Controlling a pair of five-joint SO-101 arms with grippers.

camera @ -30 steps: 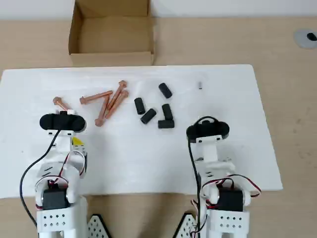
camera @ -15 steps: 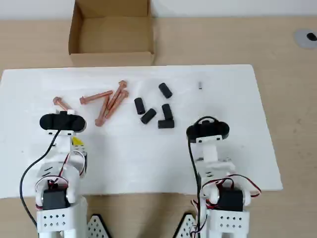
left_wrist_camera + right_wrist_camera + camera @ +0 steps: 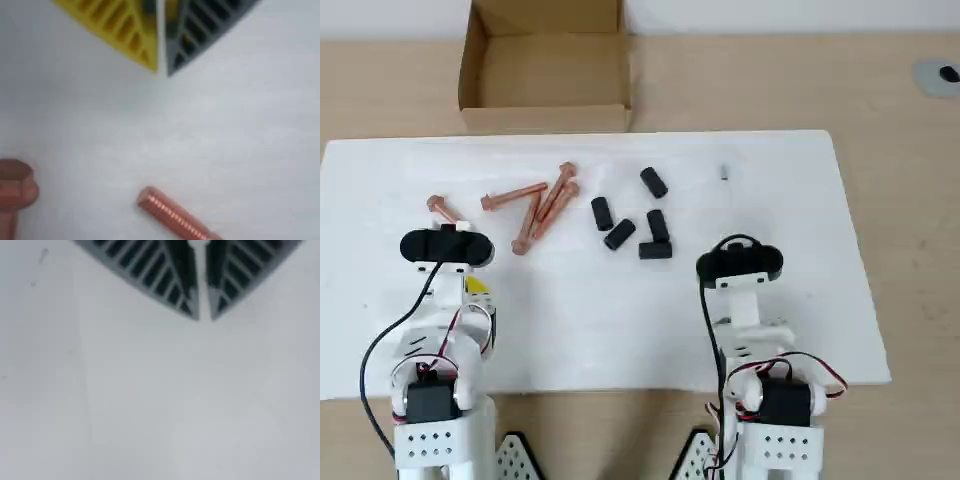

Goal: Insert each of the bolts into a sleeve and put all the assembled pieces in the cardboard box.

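Left end effector closed; right end effector closed.

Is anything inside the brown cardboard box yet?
No, the open brown cardboard box shows just its bare floor in the high view.

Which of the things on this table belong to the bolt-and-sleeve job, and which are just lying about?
Job: five copper bolts, five black sleeves, cardboard box.
Lying about: small grey piece on the white sheet, grey disc beyond the sheet.
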